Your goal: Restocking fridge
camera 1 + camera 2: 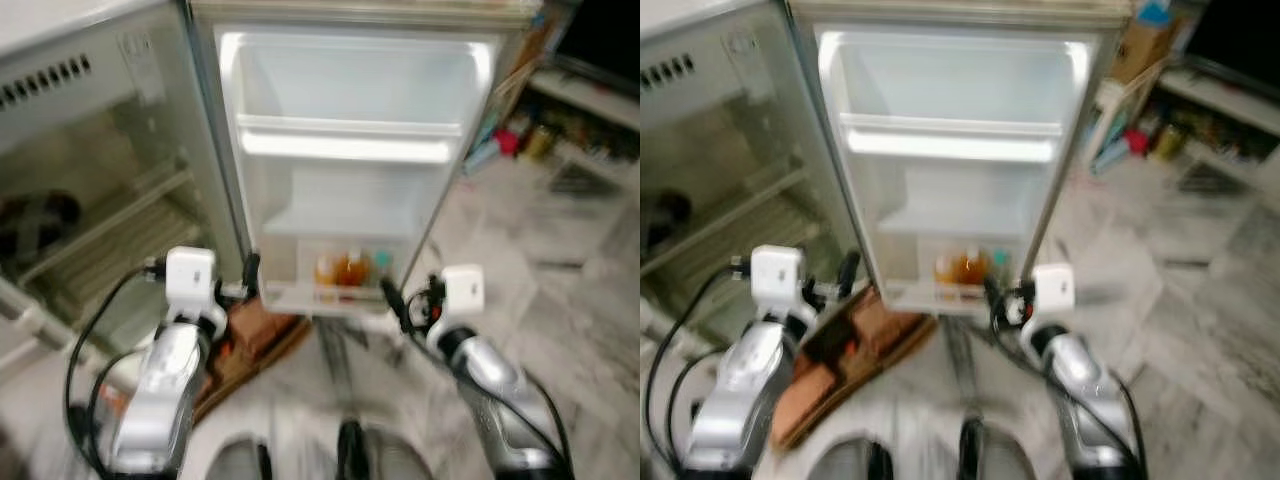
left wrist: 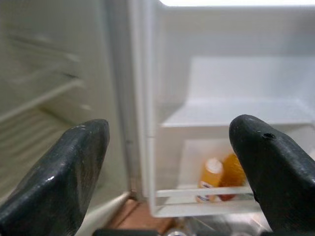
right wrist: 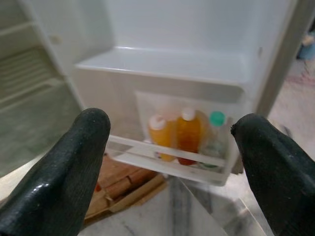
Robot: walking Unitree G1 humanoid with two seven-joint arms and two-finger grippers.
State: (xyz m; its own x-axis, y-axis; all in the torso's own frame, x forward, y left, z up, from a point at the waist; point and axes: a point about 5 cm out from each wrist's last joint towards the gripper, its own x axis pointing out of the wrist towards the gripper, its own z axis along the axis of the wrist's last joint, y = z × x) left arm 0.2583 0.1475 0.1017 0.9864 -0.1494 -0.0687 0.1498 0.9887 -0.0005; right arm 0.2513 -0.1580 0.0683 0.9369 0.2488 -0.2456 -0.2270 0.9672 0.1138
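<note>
I have both arms up in front of the open fridge door (image 1: 345, 150). My left gripper (image 2: 167, 162) has its two black fingers wide apart and holds nothing. My right gripper (image 3: 172, 162) is spread wide too, with nothing in it. There is open room between each gripper and the door.

The door stands straight ahead of me, white inside, with a bright top shelf (image 1: 350, 140) across it. Low down is the bottom door rack (image 3: 167, 160) with a thin rail along its near edge. Behind that rail stand two orange bottles (image 3: 174, 132) with white caps, side by side and upright. Just to their right is a clear bottle with a green cap (image 3: 215, 132).

To the left is the fridge body (image 1: 90, 200), with wire shelves inside that look blurry. Near its bottom edge on the floor lies a brown wooden board (image 1: 850, 355). The floor (image 1: 560, 310) is pale marble with grey streaks and has lots of room on my right. Far right is a low shelf (image 1: 1210, 120) with small colourful things, too blurry to name.
</note>
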